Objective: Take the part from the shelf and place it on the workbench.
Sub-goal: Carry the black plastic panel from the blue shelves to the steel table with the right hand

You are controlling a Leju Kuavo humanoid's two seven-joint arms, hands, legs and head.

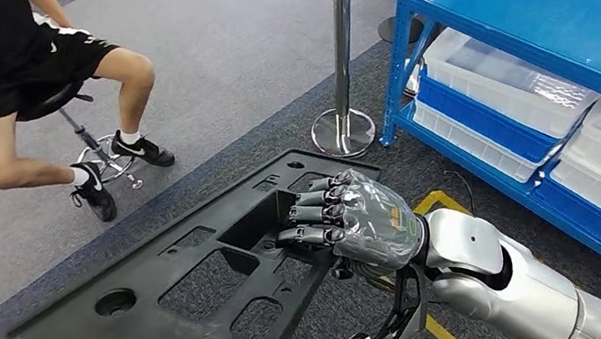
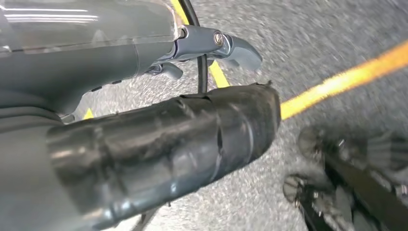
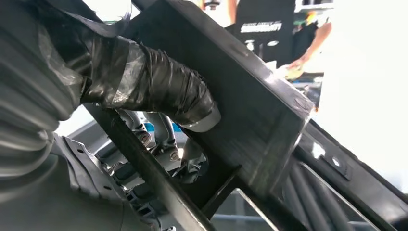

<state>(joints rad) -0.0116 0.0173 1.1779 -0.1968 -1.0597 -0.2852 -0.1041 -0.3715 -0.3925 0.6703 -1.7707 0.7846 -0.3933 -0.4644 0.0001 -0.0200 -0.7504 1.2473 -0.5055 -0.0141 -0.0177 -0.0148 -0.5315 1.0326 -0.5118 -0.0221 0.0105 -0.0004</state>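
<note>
Black plastic panel, long and flat with several rectangular cutouts and one round hole, is off the shelf and carried low over the grey carpet, roughly level, running from lower left toward the middle of the head view. Right hand grips it at the near-right end: fingers hooked down into a deep rectangular pocket, palm over the panel's edge. Right wrist view confirms it: taped thumb pressed on one face of a panel wall, darker fingers curled behind on the other side, so the wall is clamped between them.

Left hand in its wrist view: thick taped thumb sticking out, other fingers extended above it, nothing in it. Looks spread, over grey floor with a yellow tape line. Picture is blurred.

Blue steel shelf stands to the right, clear plastic bins on its lower levels. Chrome stanchion post with red belt just left of the shelf corner. Person in black shorts sits on a stool at upper left, well apart from the panel.
</note>
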